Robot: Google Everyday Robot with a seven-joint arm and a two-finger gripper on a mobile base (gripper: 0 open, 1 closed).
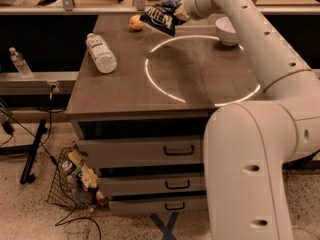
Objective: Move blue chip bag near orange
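Note:
The blue chip bag, dark navy foil with white lettering, hangs tilted above the far part of the table. My gripper is shut on its right end and holds it off the tabletop. The orange sits on the table at the far left, just left of the bag and a little apart from it. My white arm reaches in from the right across the table.
A clear water bottle lies on the table's left side. A white bowl stands at the far right, partly behind my arm. The table has drawers below. A wire basket of trash and cables lie on the floor at left.

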